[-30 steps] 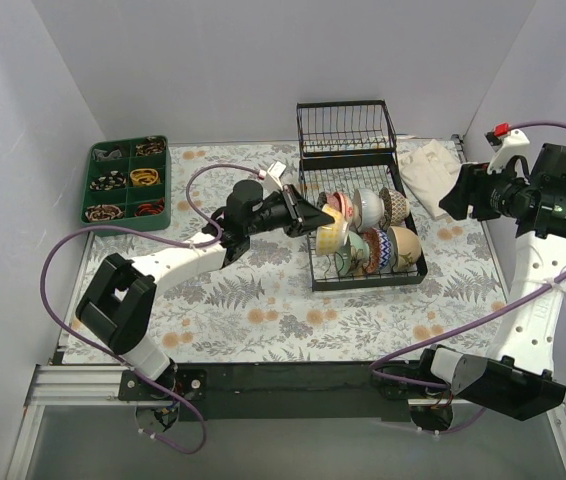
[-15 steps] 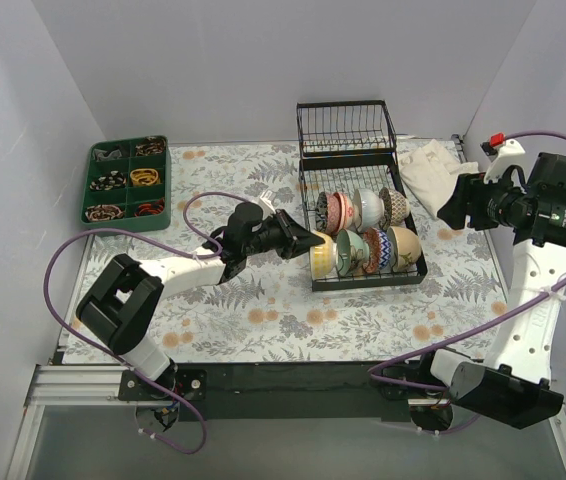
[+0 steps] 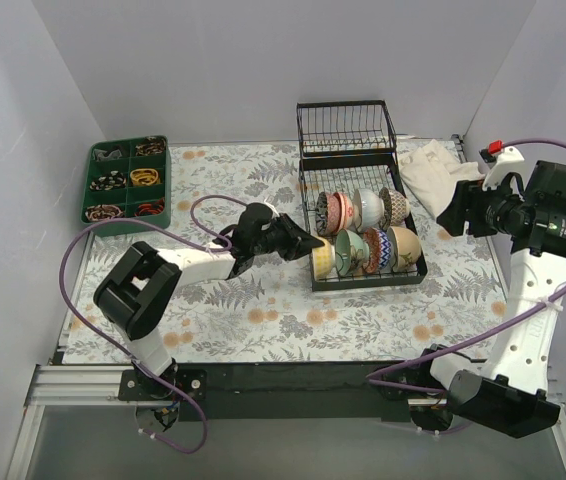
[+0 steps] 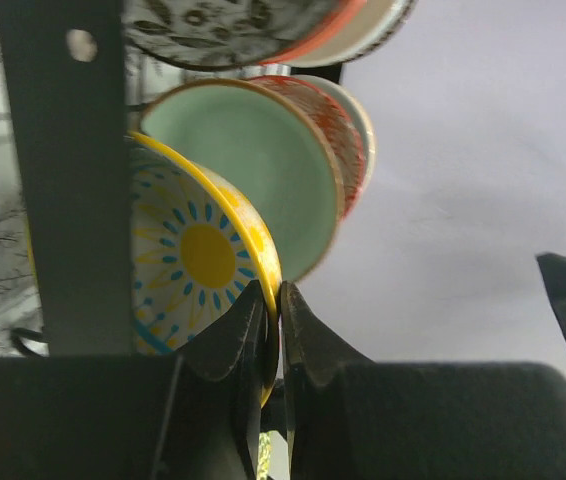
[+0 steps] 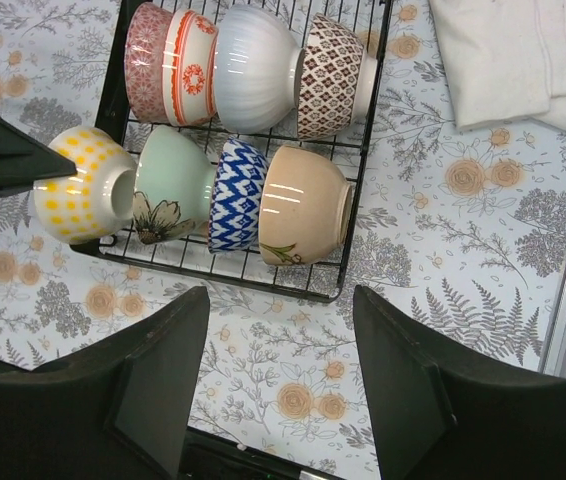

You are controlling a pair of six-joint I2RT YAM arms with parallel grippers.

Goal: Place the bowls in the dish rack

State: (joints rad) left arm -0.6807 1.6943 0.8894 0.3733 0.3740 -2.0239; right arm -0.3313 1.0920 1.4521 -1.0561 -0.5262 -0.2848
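The black wire dish rack (image 3: 367,284) stands right of centre and holds several bowls on edge in two rows. The back row has a red-orange patterned bowl (image 3: 340,212), a white one (image 3: 368,207) and a brown lattice one (image 3: 395,207). The front row has a pale green bowl (image 5: 173,180), a blue-patterned one (image 5: 235,192) and a cream one (image 5: 303,205). My left gripper (image 3: 308,243) is shut on the rim of a yellow dotted bowl (image 4: 198,260), which sits at the front row's left end (image 5: 78,185). My right gripper (image 3: 455,212) is open and empty, high above the rack's right side.
A green compartment tray (image 3: 128,180) sits at the far left. A white cloth (image 3: 433,170) lies at the back right. The rack's taller wire basket end (image 3: 346,128) stands at the back. Floral table cover lies all round the rack.
My left gripper moved down with the yellow bowl, bringing it to the left end of the rack's front row. The right arm shifted only slightly.
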